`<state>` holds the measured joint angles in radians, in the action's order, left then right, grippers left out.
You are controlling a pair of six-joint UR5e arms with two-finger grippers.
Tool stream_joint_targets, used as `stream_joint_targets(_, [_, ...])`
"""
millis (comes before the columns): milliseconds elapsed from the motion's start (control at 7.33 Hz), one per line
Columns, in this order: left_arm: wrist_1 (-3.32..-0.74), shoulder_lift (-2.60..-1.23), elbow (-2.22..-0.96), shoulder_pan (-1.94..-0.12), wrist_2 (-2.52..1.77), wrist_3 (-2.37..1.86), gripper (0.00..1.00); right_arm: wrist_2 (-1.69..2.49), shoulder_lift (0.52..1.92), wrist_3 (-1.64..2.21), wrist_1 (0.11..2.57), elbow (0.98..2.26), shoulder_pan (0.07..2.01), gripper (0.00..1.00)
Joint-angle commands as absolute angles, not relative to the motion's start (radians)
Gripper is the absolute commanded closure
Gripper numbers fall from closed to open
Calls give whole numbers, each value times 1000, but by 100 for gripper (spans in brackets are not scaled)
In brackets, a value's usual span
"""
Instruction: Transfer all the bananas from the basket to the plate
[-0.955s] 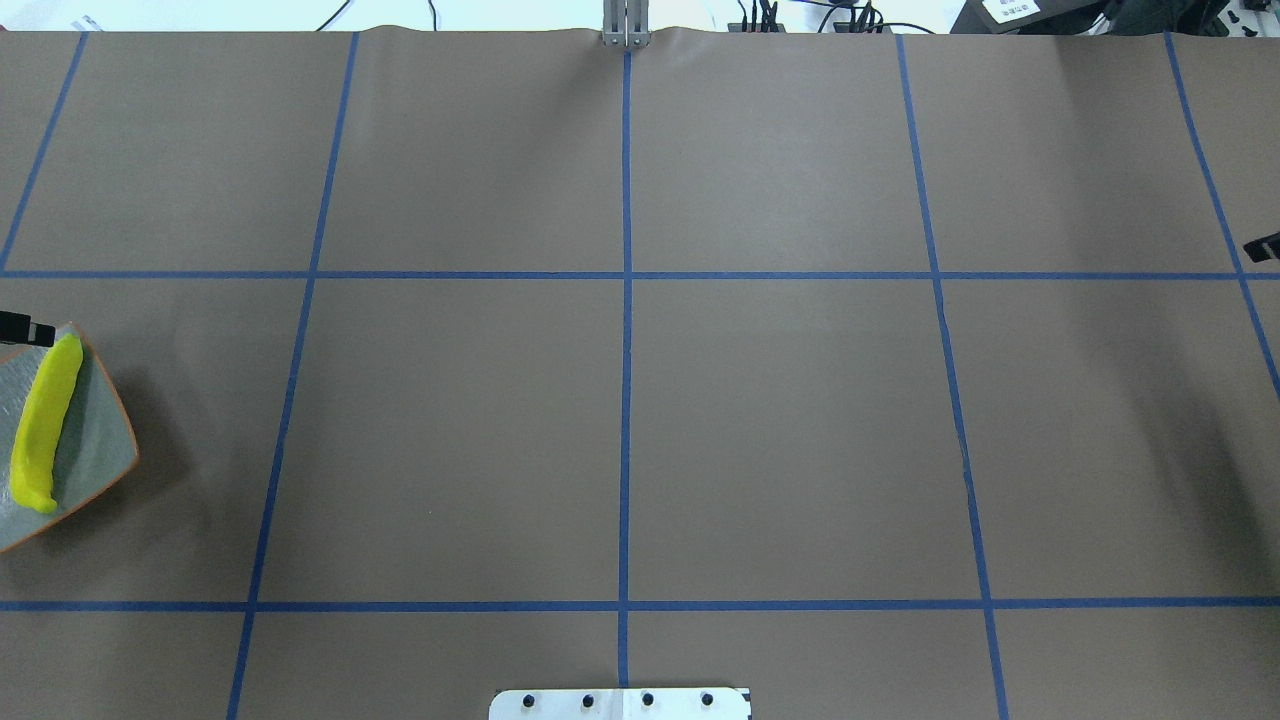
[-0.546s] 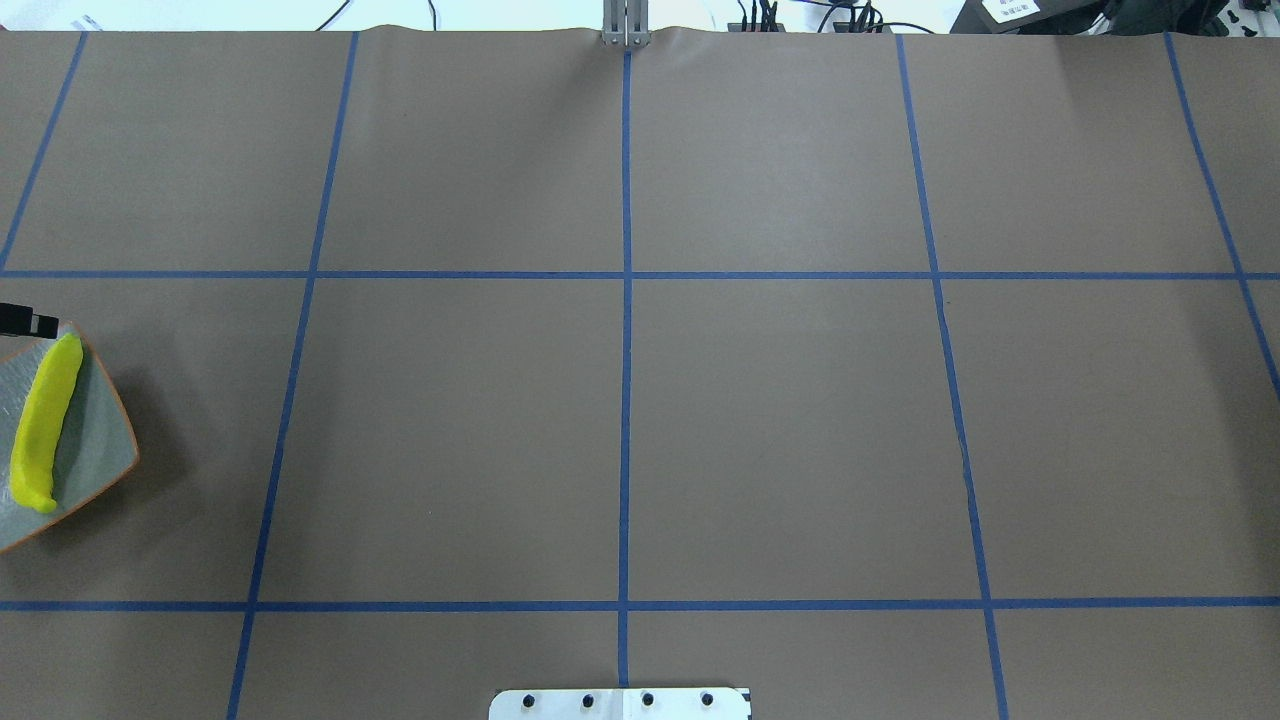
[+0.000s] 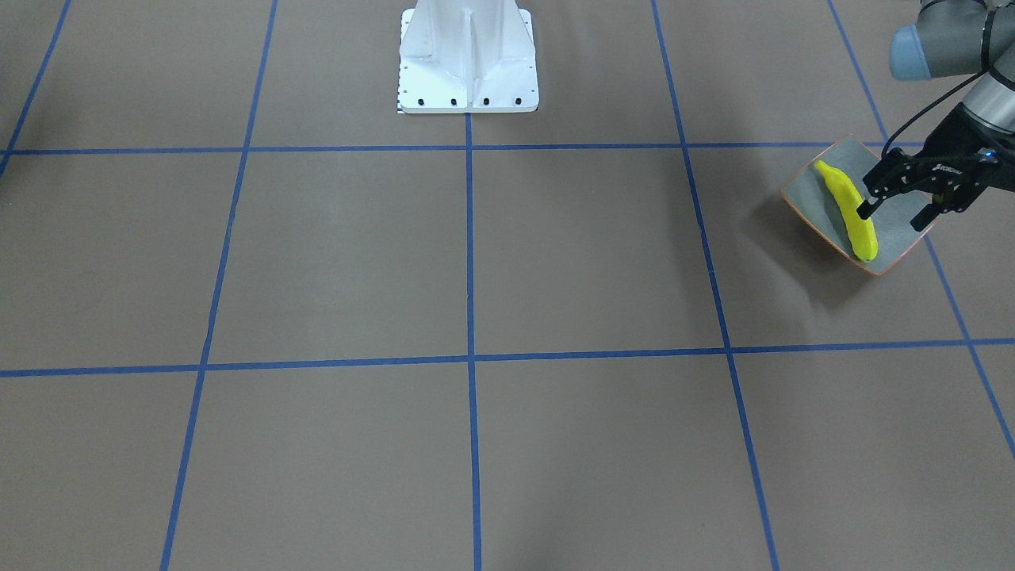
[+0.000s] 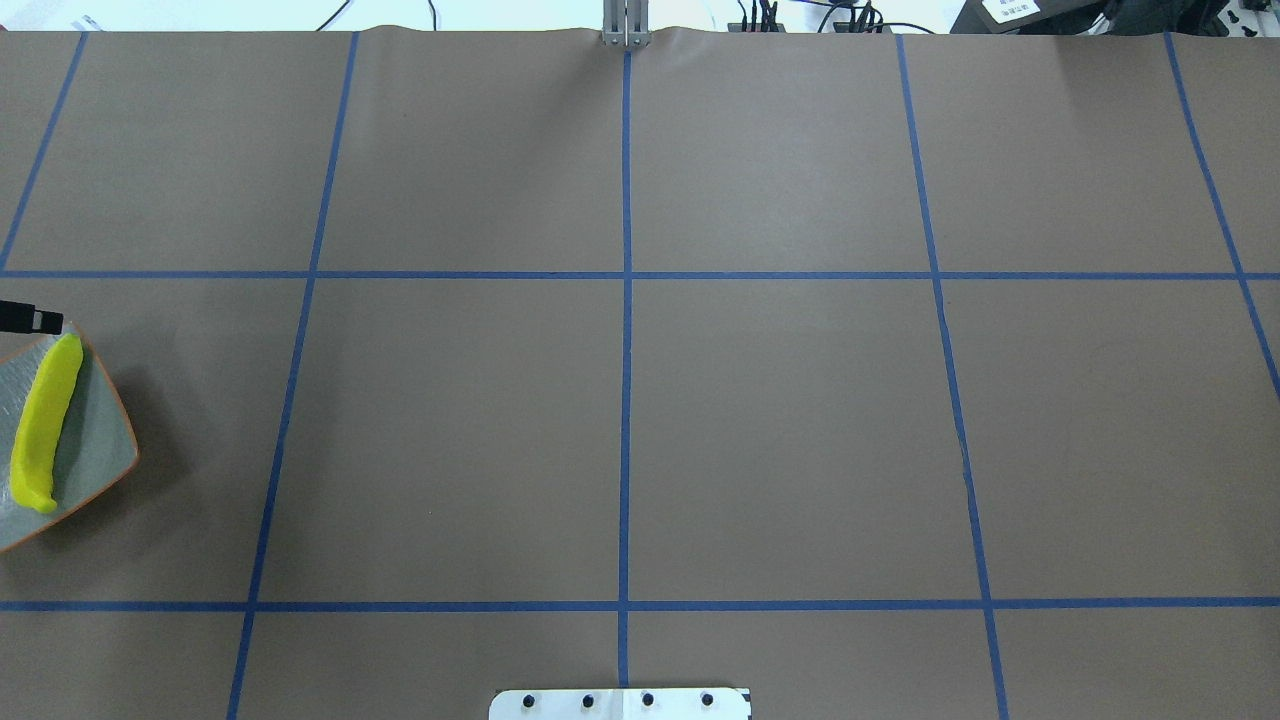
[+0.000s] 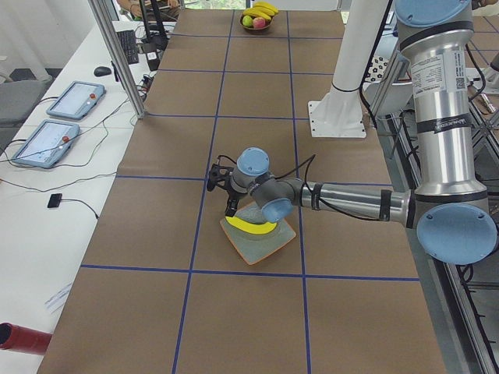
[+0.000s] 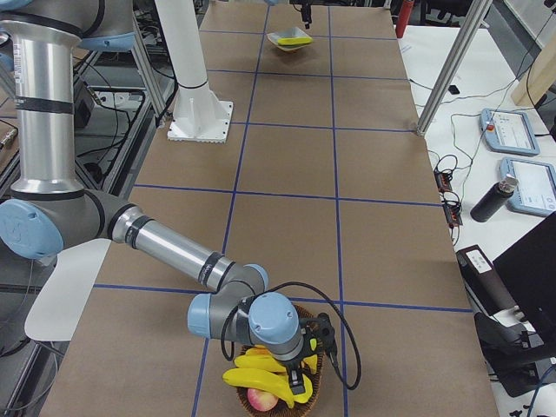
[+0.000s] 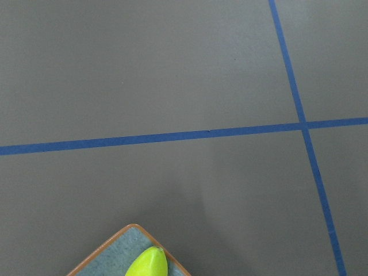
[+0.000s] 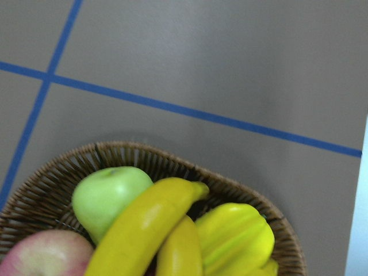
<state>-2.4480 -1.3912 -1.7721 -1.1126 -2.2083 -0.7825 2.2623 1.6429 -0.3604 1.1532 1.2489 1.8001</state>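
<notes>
One greenish-yellow banana [image 3: 848,210] lies on the square grey-green plate [image 3: 817,198] at the table's left end. Both also show in the overhead view, banana [image 4: 42,425] on plate [image 4: 95,440]. My left gripper [image 3: 892,218] hovers over the plate, open and empty, and one fingertip [image 4: 40,320] shows in the overhead view. At the far right end, a wicker basket [image 8: 69,167] holds several deeper yellow bananas [image 8: 144,221]. My right gripper [image 6: 304,365] is low over the basket [image 6: 314,382]; it is open.
The basket also holds a green apple [image 8: 109,192], a red apple [image 8: 40,253] and a ribbed yellow fruit [image 8: 236,236]. The white robot base [image 3: 468,55] stands at the table's middle. Blue tape lines grid the brown table.
The right gripper's tip has left the overhead view's right edge. The left fingertip has shifted slightly toward the plate's corner. The banana and plate have not moved.
</notes>
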Motion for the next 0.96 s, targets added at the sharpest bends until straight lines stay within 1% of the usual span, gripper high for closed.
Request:
stream_joint_targets(0, [-2482, -1390, -1767, -1111, -2209, -781, 0, 2233, 1663, -359, 1146, 1175, 1813, 5])
stream_joint_targets(273, [-2496, -1390, -1766, -1109, -2206, -779, 0, 2234, 1666, -235, 1146, 1166, 1813, 11])
stream_joint_targets(819, [-2496, -1393, -1767, -1106, -2204, -778, 0, 2230, 1663, -158, 1140, 1169, 1812, 13])
